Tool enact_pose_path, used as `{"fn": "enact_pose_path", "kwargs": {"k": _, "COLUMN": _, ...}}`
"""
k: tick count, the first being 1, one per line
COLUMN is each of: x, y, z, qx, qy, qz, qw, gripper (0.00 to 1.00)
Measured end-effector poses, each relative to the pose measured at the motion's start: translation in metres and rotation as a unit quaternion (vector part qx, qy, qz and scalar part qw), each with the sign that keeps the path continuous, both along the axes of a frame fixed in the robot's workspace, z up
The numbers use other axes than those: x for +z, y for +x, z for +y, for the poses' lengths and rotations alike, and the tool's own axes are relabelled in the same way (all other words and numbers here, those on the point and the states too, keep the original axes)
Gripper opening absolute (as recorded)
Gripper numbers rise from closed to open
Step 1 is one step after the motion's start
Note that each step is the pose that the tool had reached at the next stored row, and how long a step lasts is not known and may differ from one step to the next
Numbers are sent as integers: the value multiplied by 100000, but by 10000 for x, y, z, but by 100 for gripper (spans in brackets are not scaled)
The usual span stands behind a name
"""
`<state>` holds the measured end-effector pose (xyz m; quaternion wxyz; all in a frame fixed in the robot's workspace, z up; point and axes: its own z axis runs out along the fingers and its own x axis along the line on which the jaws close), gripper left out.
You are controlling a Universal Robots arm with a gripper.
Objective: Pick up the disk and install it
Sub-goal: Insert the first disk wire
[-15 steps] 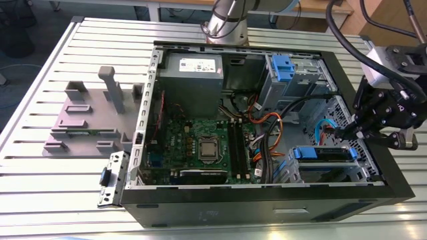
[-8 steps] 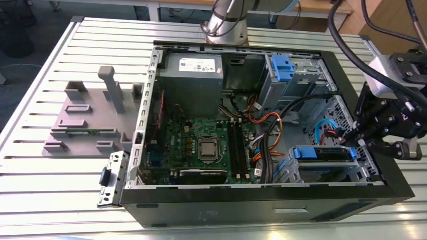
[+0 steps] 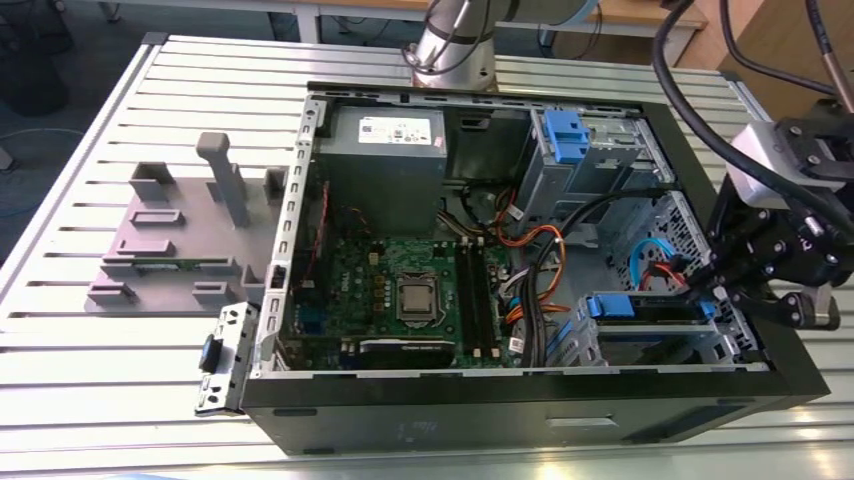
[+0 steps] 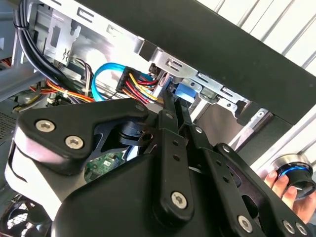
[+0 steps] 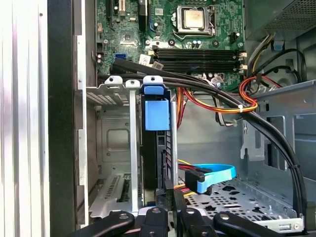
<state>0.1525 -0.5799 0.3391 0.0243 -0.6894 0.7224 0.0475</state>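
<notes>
The disk (image 3: 650,308), with its blue carrier tab, lies in the lower drive bay at the front corner of the open computer case (image 3: 534,410), on the exterior view's right. In the first wrist view the disk (image 5: 157,114) stands edge-on between the bay's metal rails. My gripper (image 3: 705,290) reaches in over the case's side wall at the disk's outer end. In both wrist views its two fingers lie close together, shut, with the tips (image 5: 172,190) against the end of the disk's carrier (image 4: 187,91).
Orange, red, black and blue cables (image 5: 217,103) run close beside the bay. A blue-tabbed drive cage (image 3: 567,135) and a grey power supply (image 3: 387,170) sit at the case's far side. A grey stand (image 3: 174,240) is on the slatted table. A hand (image 4: 281,185) holds a round black object outside the case.
</notes>
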Motion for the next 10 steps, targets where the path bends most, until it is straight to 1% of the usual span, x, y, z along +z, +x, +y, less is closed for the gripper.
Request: {"fn": "enact_pose_path", "kwargs": {"k": 10, "x": -48, "y": -42, "z": 0, "qx": 3, "qy": 13, "qz": -1, "qw": 100000, "gripper": 17}}
